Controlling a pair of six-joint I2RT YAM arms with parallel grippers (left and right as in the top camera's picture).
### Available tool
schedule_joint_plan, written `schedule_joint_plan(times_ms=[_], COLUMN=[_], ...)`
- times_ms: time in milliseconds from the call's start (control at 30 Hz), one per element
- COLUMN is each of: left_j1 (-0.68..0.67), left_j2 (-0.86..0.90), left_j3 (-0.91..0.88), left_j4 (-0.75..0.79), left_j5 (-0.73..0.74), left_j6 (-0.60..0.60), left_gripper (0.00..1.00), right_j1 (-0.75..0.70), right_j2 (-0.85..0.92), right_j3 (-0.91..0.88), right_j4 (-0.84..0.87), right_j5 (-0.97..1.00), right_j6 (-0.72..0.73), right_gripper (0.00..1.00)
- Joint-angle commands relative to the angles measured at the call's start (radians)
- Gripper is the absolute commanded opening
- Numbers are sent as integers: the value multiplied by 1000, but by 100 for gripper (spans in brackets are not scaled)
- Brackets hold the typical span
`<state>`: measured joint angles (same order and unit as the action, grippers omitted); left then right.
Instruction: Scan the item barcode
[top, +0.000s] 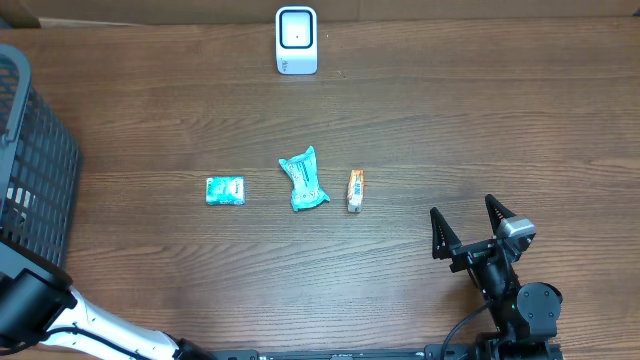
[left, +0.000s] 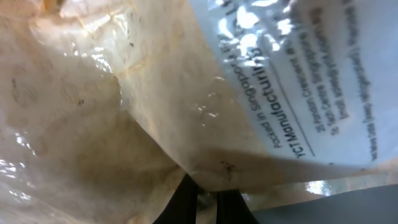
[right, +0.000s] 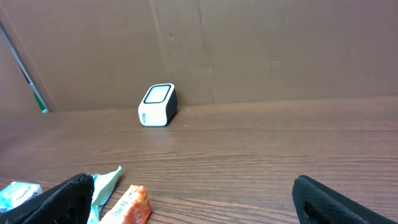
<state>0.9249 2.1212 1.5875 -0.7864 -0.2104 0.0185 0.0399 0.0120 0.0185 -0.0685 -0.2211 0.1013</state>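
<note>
The clear plastic packet filled the left wrist view, pressed close to the camera. It was glossy and crinkled, with pale tan contents showing through. Its white label read "Packed in Singapore" and "YCT Manufacturin", the ending lost in glare; the smaller lines were too blurred to read. The left hand was pinched together on the packet's lower fold. The right hand stood wide apart over the bench, holding nothing.

The crinkled, clear, white-labelled plastic packet runs off every edge of the left wrist view, covering the tips of the left gripper, and the dark plastic mesh basket is cropped at the overhead's left edge.
</note>
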Motion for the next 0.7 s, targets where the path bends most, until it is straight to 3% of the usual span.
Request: schedule_joint_plan(times_ms=[0,200,233,267,333,433,567,667], left_j1=[-14,-33,-36,-38,-44,-53,-60,-62], left_j2=[76,68,68,68,68,68,69,69], left_j3=[-5,154,183,205,242,249,246,245], left_j4=[-55,-171,-184,-190,-190,-173,-138,-115], left_j5=[143,209,221,233,262,274,225,158], left_j6=[4,-6,-21,-36,-91,-105,-101,-100], left_gripper=[4,4,8,15,50,79,100,100], right_j1=[-2,-2,-2,-2,-2,-2,-2,-2], right_j2=[-8,-8,-8,-8,-8,-8,-8,-8], right_j3=[-10,-10,-10,-10,-10,-10,-10,-10], right_j4=[6,6,6,6,6,6,6,6], right_j5=[3,3,3,3,3,3,3,3], right_j6=[2,2,2,2,2,2,2,2], right_gripper=[100,100,100,100,100,100,100,100])
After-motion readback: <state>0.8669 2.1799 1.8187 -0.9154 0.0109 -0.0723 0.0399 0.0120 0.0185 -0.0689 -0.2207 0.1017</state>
